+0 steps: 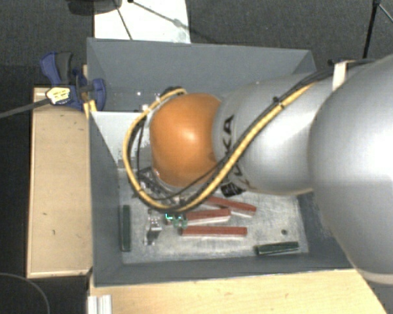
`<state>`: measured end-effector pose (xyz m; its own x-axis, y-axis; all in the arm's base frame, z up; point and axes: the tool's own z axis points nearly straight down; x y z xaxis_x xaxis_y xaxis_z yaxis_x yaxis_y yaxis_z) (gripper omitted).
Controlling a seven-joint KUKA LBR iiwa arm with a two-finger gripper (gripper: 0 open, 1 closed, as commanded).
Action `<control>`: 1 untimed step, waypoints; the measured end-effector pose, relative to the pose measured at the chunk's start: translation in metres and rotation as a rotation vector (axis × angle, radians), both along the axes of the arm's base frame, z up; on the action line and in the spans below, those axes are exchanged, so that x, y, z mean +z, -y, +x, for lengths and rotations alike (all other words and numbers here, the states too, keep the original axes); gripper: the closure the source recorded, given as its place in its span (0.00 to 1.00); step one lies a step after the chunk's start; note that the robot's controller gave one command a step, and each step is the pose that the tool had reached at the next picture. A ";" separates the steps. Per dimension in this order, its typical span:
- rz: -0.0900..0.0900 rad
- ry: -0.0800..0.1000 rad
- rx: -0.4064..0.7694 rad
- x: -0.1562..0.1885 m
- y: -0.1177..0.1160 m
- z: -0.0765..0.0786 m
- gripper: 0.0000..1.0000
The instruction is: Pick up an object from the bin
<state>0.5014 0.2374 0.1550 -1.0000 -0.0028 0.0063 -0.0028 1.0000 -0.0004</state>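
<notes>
Gripper (156,229) is hanging low over the floor of the bin (196,67), lower left of centre, beneath the orange wrist cover (183,136); whether it is set wide or narrow I cannot tell. A red-brown bar (213,231) is lying just to its right, with a second red-brown bar (228,206) close above. As I judge it, gripping that bar at its very end is risking a pivot and slip, or a nudge into its neighbour.
</notes>
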 end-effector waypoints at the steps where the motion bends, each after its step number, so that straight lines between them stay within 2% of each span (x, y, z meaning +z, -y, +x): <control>1: 0.002 0.008 -0.004 0.004 0.001 0.002 0.00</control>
<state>0.5038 0.2364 0.1592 -1.0000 0.0012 -0.0015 0.0012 1.0000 0.0014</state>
